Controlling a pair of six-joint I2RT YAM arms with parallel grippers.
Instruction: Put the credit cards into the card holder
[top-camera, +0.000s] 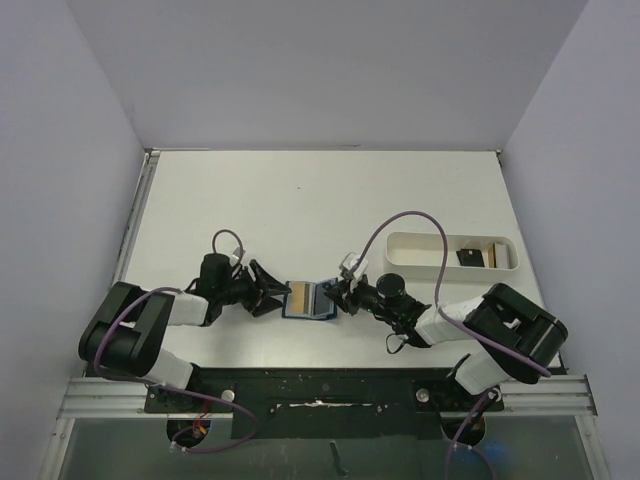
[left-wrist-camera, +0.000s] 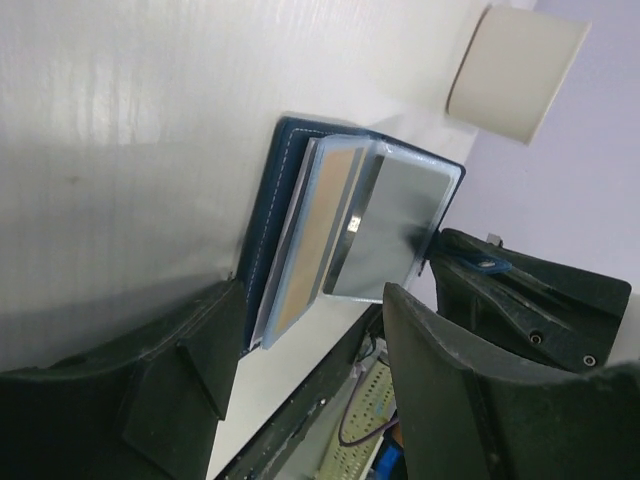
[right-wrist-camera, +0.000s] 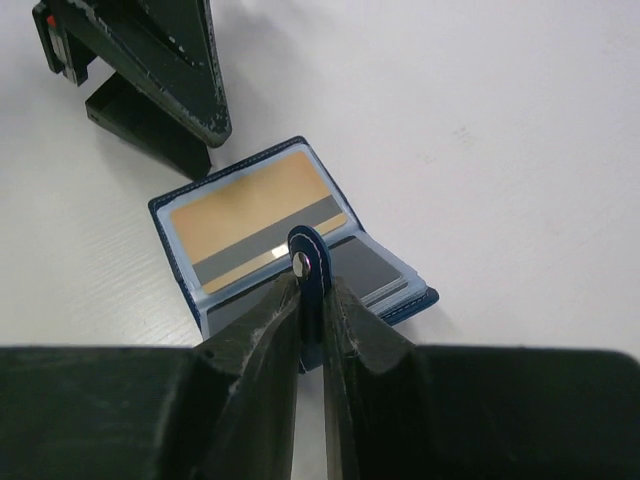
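**A:** Where are we finding the card holder?

**B:** It is lying open on the table, right between our two grippers. Its spine is running away from our bases and its pages are spreading left and right.

**A:** What are our jaws doing?

**B:** Our right gripper is pinching the snap tab at the holder's right edge, jaws closed onto it and gripping nothing else. Our left gripper is standing half open and carrying nothing, with its mouth facing the holder's left edge.

**A:** And the cards?

**B:** A tan card with a grey stripe is sitting in the left page's pocket. A dark card and a pale card are lying in the white tray, well apart to the right. They are nearer our right arm, the one that is busy with the tab. So we are judging that the next fetch is turning on that: either the right lets the tab go, or the left reaches across the holder.

**A:** What are we failing to make out?

**B:** The right page is showing only grey sheen, so we cannot tell whether a card is under it. We are also not seeing whether the left fingers are touching the cover, or whether more cards are stacked in the tray.
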